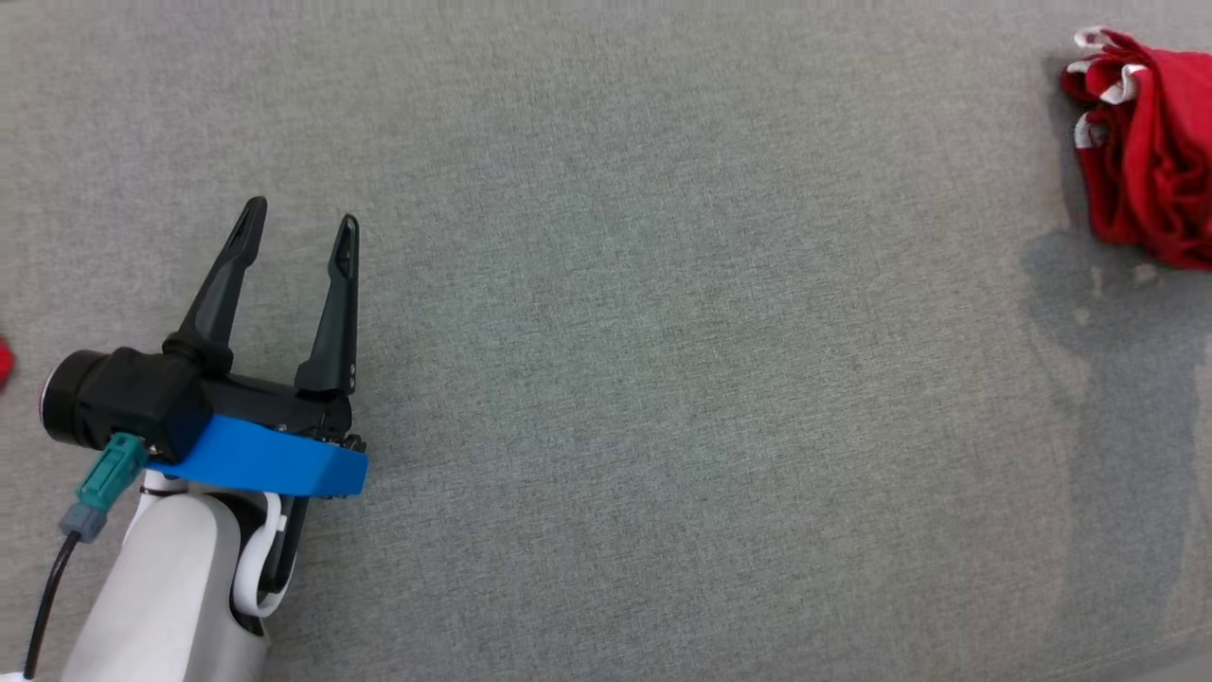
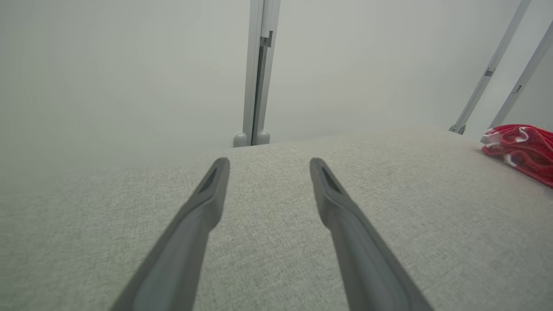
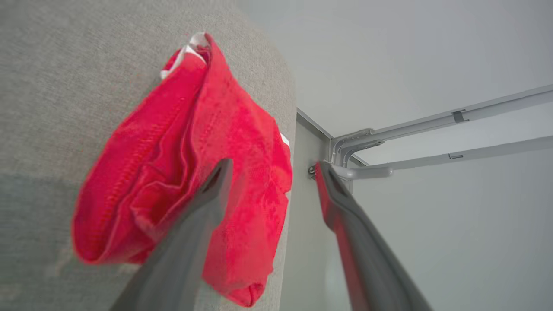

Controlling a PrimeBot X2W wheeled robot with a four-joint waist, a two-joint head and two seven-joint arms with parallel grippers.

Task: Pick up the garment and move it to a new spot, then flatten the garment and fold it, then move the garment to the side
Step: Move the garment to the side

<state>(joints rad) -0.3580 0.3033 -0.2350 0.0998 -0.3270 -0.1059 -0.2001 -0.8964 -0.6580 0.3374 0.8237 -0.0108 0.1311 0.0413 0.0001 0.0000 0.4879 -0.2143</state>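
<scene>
Lying bunched at about 2 o'clock in the head view, the red garment (image 1: 1150, 152) with white trim sits at the right edge of the grey fabric surface (image 1: 663, 379). The left gripper (image 1: 301, 216) shows at 8 o'clock, well apart from it, its two dark fingers spread with nothing between them. The left wrist view shows the same gap over bare cloth, with the garment off at 3 o'clock. In the right wrist view the right gripper (image 3: 273, 166) hangs over the garment with its fingers wide apart. One crosses the red folds, the other lies past the surface's edge, and neither pinches the cloth.
</scene>
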